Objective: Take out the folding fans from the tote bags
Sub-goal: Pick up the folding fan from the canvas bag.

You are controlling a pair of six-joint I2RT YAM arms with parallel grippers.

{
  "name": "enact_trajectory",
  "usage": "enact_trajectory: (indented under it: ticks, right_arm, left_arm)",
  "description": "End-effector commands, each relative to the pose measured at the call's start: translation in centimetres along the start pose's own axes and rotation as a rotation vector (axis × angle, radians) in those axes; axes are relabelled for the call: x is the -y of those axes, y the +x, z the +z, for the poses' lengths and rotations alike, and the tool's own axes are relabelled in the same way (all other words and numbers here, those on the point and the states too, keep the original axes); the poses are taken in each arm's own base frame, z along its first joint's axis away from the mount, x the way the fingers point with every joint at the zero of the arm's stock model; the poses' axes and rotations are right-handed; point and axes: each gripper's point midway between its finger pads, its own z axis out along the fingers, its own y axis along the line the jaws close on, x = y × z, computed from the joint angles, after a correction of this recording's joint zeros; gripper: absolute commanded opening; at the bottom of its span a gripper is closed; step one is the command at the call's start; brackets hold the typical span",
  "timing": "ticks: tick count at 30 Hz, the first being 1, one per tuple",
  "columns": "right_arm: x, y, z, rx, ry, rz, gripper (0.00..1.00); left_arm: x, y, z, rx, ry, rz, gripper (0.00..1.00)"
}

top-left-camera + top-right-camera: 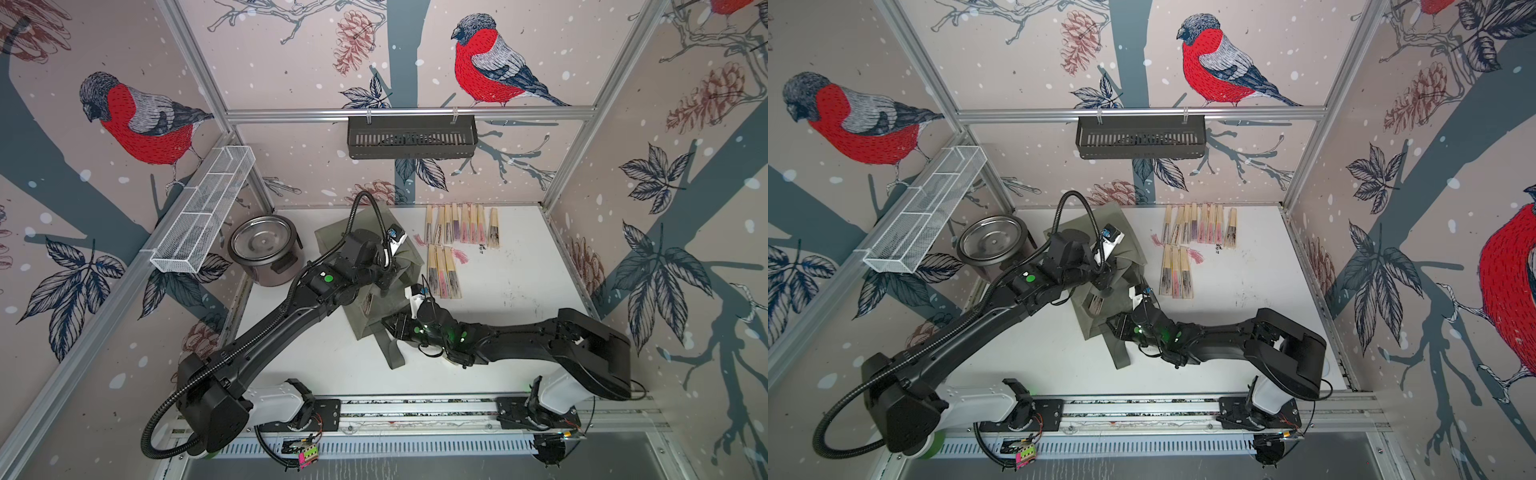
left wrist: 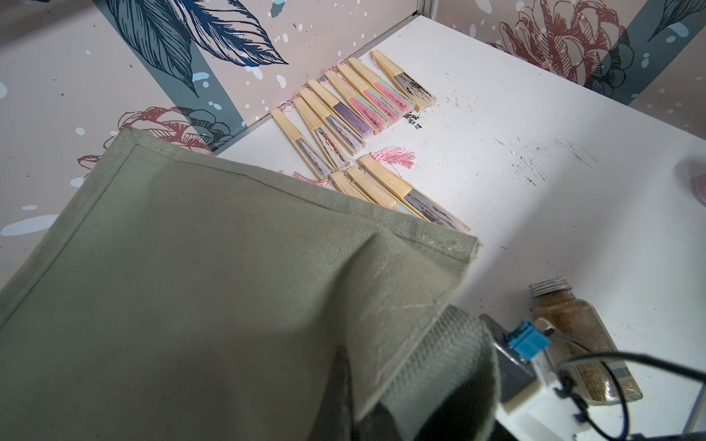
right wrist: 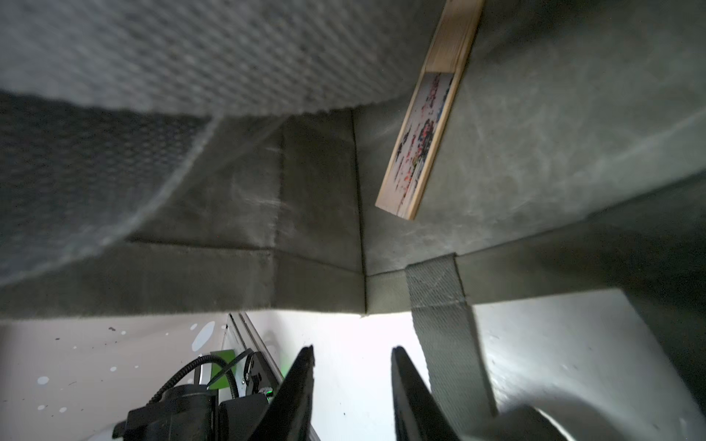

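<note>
Folding fan (image 3: pixel 428 114), pale sticks with a speckled leaf, lies inside the tote bag (image 1: pixel 361 326) against its cloth wall, a short way in from the mouth. In a top view it shows as a small slip in the opening (image 1: pixel 1095 304).

Nearest the robot's base, a strap handle (image 1: pixel 392 353) trails flat on the white table (image 1: pixel 519 299). Just beyond it the right gripper (image 3: pixel 351 355) points into the mouth, jaws apart with nothing between them, not touching the fan. I judge it is lined up to reach in for this one.

Further in, the left gripper (image 2: pixel 363 404) is clamped on a fold of the bag's olive cloth and holds that side raised. This looks meant to make the mouth gape toward the right arm, so the fan can be seen and reached. A glass spice jar (image 2: pixel 580 343) rests on the table close to the right arm's wrist and is no part of the job.

Past the bag, to its right, the folding fans (image 1: pixel 444 272) already out lie side by side in a short row. A pink tassel (image 1: pixel 459 255) lies between that row and the longer row (image 1: pixel 461 224) by the back wall. Such tidy ranks keep them clear of the working space. Far left, a steel pot (image 1: pixel 264 249) stands apart.

Whether more fans hide deeper in the bag I cannot tell.
</note>
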Motion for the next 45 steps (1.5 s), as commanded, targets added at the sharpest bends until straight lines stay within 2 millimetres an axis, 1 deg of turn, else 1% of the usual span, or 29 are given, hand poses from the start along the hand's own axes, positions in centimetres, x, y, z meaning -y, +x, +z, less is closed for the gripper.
enact_trajectory:
  ticks: [1, 4, 7, 9, 13, 15, 22, 24, 31, 36, 40, 45]
  right_arm:
    - [-0.6, -0.4, 1.4, 0.021, -0.021, 0.052, 0.37]
    - [-0.4, -0.3, 2.8, 0.017, -0.025, 0.078, 0.37]
    - [-0.6, -0.8, 4.0, 0.029, -0.038, 0.101, 0.38]
    - [-0.3, -1.1, 4.9, 0.029, -0.035, 0.124, 0.4]
    - [0.3, -1.7, 5.9, 0.038, -0.042, 0.176, 0.41]
    - [0.3, -2.0, 6.4, 0.044, -0.052, 0.189, 0.41]
    - [1.5, -2.6, 8.6, 0.05, -0.052, 0.246, 0.41]
    - [2.3, -2.8, 9.3, 0.054, -0.031, 0.257, 0.41]
    - [3.6, -3.9, 10.3, 0.072, -0.012, 0.269, 0.41]
    - [5.2, -4.3, 10.9, 0.088, 0.02, 0.292, 0.42]
    - [5.5, -4.4, 11.8, 0.08, 0.019, 0.297, 0.41]
    - [4.8, -4.8, 12.8, 0.066, -0.024, 0.292, 0.41]
  left_arm:
    - [-0.1, -0.9, -0.2, 0.036, -0.005, 0.01, 0.0]
    - [0.0, -0.9, -0.2, 0.037, -0.001, 0.011, 0.0]
    - [0.0, -1.0, -0.2, 0.037, -0.005, 0.011, 0.0]
    - [0.0, -0.9, -0.2, 0.037, -0.005, 0.011, 0.0]
    - [0.0, -1.0, -0.3, 0.039, -0.006, 0.011, 0.0]
    - [0.0, -1.0, -0.3, 0.04, -0.006, 0.011, 0.0]
    - [0.1, -1.0, -0.2, 0.039, 0.001, 0.012, 0.0]
    - [0.0, -0.9, -0.2, 0.036, -0.002, 0.012, 0.0]
    - [0.0, -0.9, -0.2, 0.035, -0.001, 0.012, 0.0]
    - [0.1, -0.9, -0.1, 0.033, 0.004, 0.012, 0.0]
    - [0.1, -0.9, -0.1, 0.033, 0.001, 0.012, 0.0]
    - [0.2, -0.8, -0.1, 0.032, 0.008, 0.011, 0.0]
